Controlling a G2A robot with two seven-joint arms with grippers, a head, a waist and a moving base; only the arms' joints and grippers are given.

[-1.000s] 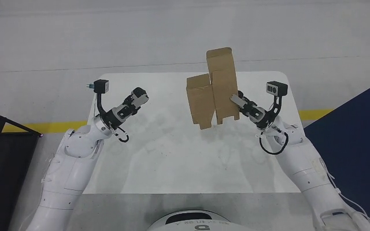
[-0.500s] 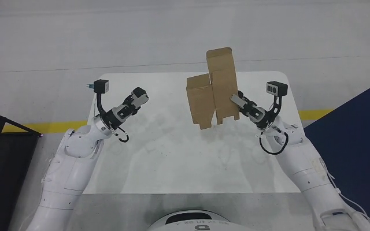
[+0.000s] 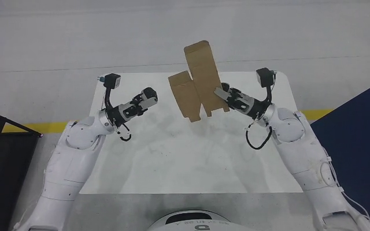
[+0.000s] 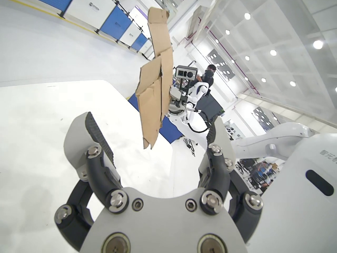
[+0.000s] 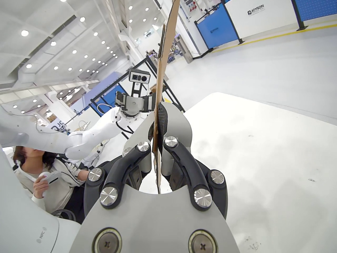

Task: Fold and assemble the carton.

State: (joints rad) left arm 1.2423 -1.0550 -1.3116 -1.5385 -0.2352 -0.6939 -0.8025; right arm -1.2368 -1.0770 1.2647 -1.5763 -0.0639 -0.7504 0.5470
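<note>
A flat brown carton (image 3: 195,79) is held up in the air over the far middle of the white table (image 3: 173,161), its panels and flaps unfolded. My right gripper (image 3: 222,94) is shut on the carton's lower right edge; in the right wrist view the cardboard sheet (image 5: 165,48) runs edge-on between the two fingers (image 5: 168,122). My left gripper (image 3: 151,95) hangs open and empty above the table's left part, a short way left of the carton. In the left wrist view the carton (image 4: 154,90) hangs beyond the open fingers (image 4: 97,135).
The table top is bare white with rounded corners. A yellow floor line (image 3: 46,126) runs past the table's left side. A dark blue panel (image 3: 347,127) stands at the right. Free room lies across the near half of the table.
The right arm has swung the carton left and farther back, tilting it. The left gripper has moved right, closer to the carton.
</note>
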